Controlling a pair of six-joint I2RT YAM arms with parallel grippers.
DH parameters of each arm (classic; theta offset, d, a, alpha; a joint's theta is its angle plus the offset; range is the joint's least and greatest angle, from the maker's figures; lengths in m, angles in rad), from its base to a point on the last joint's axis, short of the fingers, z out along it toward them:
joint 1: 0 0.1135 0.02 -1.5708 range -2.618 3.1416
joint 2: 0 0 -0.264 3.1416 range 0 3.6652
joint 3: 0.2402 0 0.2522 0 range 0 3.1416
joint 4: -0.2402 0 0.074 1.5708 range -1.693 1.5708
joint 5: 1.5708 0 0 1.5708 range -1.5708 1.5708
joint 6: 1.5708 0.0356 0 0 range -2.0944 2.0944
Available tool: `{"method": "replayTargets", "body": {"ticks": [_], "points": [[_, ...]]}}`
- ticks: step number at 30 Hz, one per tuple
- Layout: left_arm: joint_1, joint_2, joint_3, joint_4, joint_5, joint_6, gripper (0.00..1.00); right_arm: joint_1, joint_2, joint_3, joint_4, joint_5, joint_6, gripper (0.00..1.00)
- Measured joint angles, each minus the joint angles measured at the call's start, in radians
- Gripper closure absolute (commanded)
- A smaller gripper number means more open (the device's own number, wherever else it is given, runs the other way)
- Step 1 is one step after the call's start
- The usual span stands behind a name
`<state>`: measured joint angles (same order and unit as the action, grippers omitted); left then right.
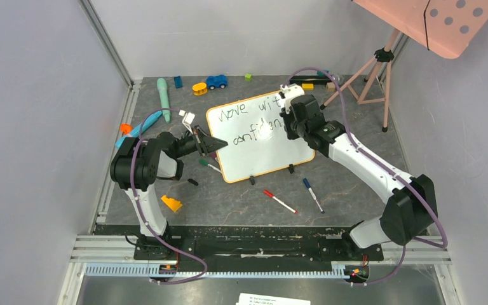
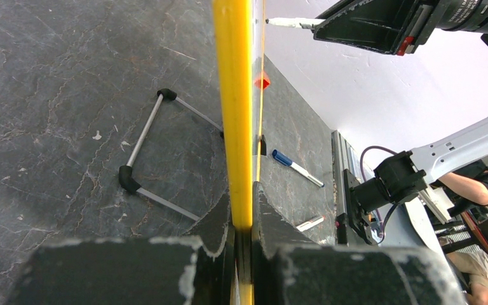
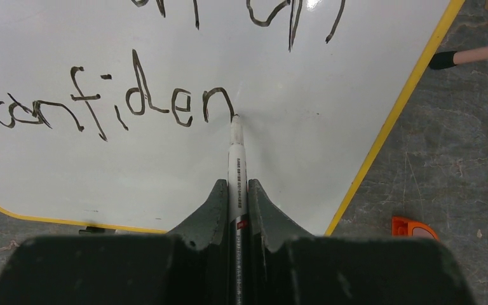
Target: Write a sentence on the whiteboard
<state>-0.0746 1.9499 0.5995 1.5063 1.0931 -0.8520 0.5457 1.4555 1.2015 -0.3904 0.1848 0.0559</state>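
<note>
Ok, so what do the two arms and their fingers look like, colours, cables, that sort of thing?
They're a matching pair. The left arm and the right arm both have smooth white links between chunky black joints. A thin purple cable loops along each one. The fingers are dark grey wedges that taper towards the tip, worn pale at some edges.

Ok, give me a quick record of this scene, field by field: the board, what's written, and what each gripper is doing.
whiteboard: orange frame, between the two arms
sentence: lower row reads "confiden", unfinished
left gripper: shut on the whiteboard's edge
right gripper: shut on a marker, tip touching the board after the last n
spare pens: red marker and blue marker, loose on the table
</note>
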Motion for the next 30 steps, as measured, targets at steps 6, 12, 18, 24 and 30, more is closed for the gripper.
{"method": "replayTargets", "body": {"ticks": [6, 12, 18, 24, 30], "points": [[0.0, 0.0, 0.0, 0.0, 0.0, 0.0, 0.98, -0.003, -0.023, 0.003, 0.0, -0.001, -0.005, 1.0], [0.0, 0.0, 0.0, 0.0, 0.0, 0.0, 0.98, -0.019, -0.031, 0.006, 0.0, 0.002, -0.008, 1.0], [0.0, 0.0, 0.0, 0.0, 0.0, 0.0, 0.98, -0.037, -0.029, 0.008, -0.001, 0.005, -0.008, 1.0], [0.0, 0.0, 0.0, 0.0, 0.0, 0.0, 0.98, -0.049, -0.005, 0.022, 0.0, 0.003, -0.023, 1.0], [0.0, 0.0, 0.0, 0.0, 0.0, 0.0, 0.98, -0.053, 0.013, 0.027, 0.0, -0.006, -0.031, 1.0]]}}
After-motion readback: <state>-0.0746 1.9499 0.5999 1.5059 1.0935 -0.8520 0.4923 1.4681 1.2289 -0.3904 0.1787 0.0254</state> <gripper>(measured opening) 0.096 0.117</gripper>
